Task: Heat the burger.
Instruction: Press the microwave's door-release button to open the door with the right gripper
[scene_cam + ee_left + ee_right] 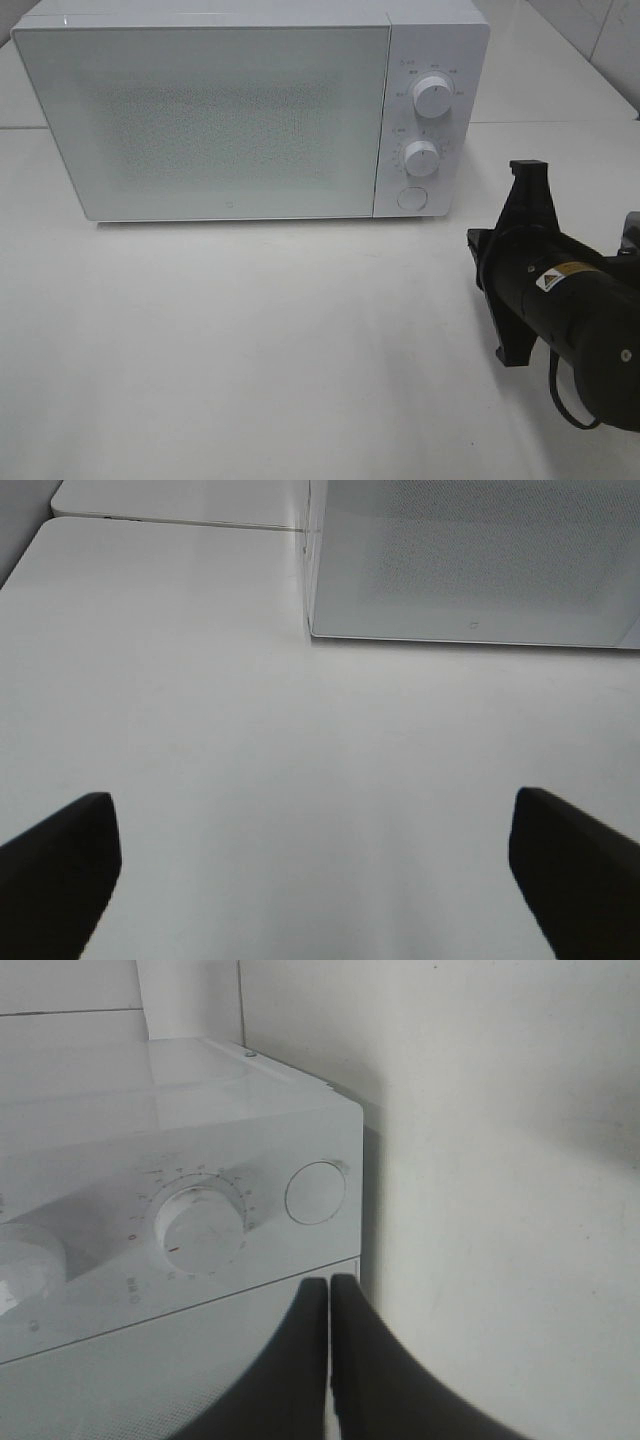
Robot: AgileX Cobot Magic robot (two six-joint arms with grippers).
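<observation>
Currently: the microwave [200, 120] stands at the far side of the table [250, 350] with its door [210, 115] shut. The burger is not visible in any view. The door's dotted screen is opaque from here, so I cannot tell whether it is inside or off camera.

Step in hand (judgement): working the control strip on the right of the microwave front. This is most likely a push on the round button [316, 1192] under the lower dial [198, 1228]. The upper dial [432, 96] sits above both.

Right gripper [329, 1282]: jaws pressed together, nothing between them. It comes in from the near right and points at the control strip. The tips are apart from the microwave and touch nothing.

Left gripper [312, 805]: jaws spread wide, empty, over bare table to the near left of the microwave.

Next move calls for (judgement):
- line the closed tips up square on the button, clear of the lower dial beside it
- push straight in, as an off-centre push could slide onto the panel
- keep the left gripper out of the space in front of the door, in case it swings

Which way the door hinges cannot be read from these views.
</observation>
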